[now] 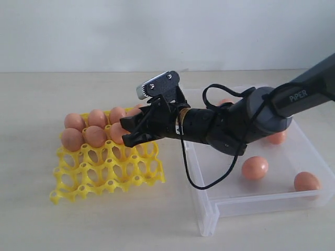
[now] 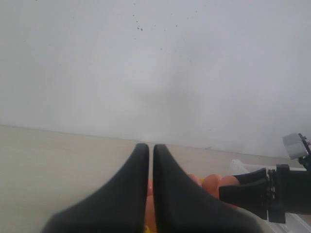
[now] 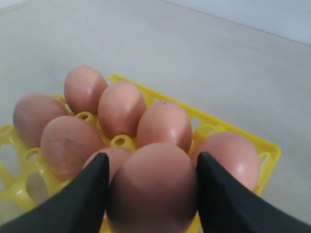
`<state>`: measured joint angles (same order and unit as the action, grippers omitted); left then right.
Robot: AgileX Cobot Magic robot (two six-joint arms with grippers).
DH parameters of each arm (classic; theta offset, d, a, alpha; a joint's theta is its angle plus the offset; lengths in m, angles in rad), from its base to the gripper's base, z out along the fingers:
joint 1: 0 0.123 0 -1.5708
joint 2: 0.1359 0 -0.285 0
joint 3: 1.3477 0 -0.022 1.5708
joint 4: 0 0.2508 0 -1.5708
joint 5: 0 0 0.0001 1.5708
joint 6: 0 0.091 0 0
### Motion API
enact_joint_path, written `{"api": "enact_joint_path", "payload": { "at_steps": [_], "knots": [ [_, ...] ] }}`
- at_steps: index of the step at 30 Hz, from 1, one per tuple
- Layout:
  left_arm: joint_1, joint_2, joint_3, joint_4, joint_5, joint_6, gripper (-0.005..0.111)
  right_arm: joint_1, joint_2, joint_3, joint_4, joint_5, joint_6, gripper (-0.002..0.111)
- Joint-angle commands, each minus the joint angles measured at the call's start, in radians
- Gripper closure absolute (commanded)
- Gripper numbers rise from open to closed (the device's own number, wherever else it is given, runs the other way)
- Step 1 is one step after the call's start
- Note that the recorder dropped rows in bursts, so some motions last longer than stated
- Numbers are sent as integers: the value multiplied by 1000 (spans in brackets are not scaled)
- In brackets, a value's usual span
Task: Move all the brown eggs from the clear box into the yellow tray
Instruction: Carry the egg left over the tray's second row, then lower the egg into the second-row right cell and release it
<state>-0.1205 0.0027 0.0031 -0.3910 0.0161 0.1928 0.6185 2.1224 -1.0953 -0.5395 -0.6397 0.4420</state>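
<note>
Over yellow tray [image 1: 104, 172], right hand [image 1: 127, 132] around egg [image 3: 153, 189]

the brown eggs [image 1: 95, 136] are showing smooth, softly shining shells. the yellow tray [image 1: 104, 178] is gleaming as glossy plastic. the clear box [image 1: 220, 206] is looking like cloudy transparent plastic. the counter [image 1: 104, 225] is looking matt.

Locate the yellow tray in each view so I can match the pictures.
Exterior view: yellow tray on the table, left of centre, beside the clear box.
Left wrist view: almost hidden; only brown eggs peek past the shut left gripper.
Right wrist view: the tray spans the lower half, under the eggs.
Shared landmark: the right gripper, holding an egg over the tray.
</note>
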Motion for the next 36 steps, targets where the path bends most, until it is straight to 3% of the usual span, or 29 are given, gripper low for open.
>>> {"api": "enact_joint_path", "payload": {
  "at_steps": [1, 6, 26, 30, 36],
  "knots": [
    [-6, -3, -3, -9, -16, -7, 103, 0, 5, -30, 17, 59, -10, 109],
    [-6, -3, -3, -9, -16, -7, 103, 0, 4, -37, 109, 91, -85, 109],
    [-6, -3, -3, -9, -16, -7, 103, 0, 68, -46, 109, 68, -84, 108],
    [-6, -3, -3, -9, -16, -7, 103, 0, 68, -46, 109, 72, -84, 96],
    [-6, -3, -3, -9, -16, -7, 103, 0, 68, -46, 109, 72, -82, 61]
  ]
}}
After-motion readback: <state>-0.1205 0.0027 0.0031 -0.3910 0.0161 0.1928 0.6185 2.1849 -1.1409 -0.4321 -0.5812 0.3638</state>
